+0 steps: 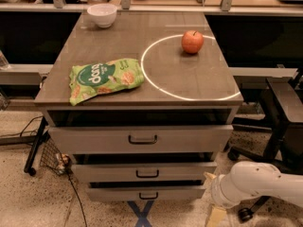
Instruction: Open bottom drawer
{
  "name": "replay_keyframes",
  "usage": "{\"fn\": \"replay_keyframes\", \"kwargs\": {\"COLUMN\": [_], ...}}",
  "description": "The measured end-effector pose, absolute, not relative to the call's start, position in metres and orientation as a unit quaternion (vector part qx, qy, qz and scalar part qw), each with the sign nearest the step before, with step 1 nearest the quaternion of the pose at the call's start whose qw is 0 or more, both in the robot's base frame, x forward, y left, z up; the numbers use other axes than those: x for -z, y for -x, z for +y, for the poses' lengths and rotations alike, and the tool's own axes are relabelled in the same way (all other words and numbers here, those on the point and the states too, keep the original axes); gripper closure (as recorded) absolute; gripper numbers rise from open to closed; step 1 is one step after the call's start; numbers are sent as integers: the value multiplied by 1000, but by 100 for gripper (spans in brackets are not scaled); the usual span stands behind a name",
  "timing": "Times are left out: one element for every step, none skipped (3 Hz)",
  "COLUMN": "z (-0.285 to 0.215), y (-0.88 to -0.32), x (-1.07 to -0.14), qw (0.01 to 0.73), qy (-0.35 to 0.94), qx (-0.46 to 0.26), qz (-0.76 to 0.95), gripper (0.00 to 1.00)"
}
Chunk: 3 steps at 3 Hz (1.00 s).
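The bottom drawer [180,193] is the narrowest grey front, lowest on the cabinet, with a small dark bracket handle [148,196]. A thin dark gap shows above it. My gripper [209,198] is at the end of the white arm [255,186], low at the right, just beside the bottom drawer's right end. It is open and empty: one tan finger [209,176] points up by the middle drawer's corner and the other [216,216] hangs down near the floor. It is well right of the handle and does not touch it.
The mid-sized drawer [189,171] and the widest top drawer [189,138] sit above. The cabinet top [156,84] bears a green snack bag [105,78], a red apple [192,41] and a white bowl [102,14]. A black stand [284,122] is at right, cables and a wire basket [49,157] at left.
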State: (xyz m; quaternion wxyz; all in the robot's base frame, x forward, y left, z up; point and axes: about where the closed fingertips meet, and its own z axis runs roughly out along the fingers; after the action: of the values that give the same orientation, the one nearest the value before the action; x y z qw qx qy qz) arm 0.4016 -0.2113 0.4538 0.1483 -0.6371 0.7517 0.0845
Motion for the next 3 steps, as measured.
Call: {"fn": "replay_keyframes", "kwargs": {"z": [-207,-210,-218], "y": [-405,-412,-424], "x": [-419,-384,-349], "qw": [151,161,172], "qy": [640,638,630], "qx": [-85,-87,-94], "qz": [749,748,752], "gripper": [0,0,0]}}
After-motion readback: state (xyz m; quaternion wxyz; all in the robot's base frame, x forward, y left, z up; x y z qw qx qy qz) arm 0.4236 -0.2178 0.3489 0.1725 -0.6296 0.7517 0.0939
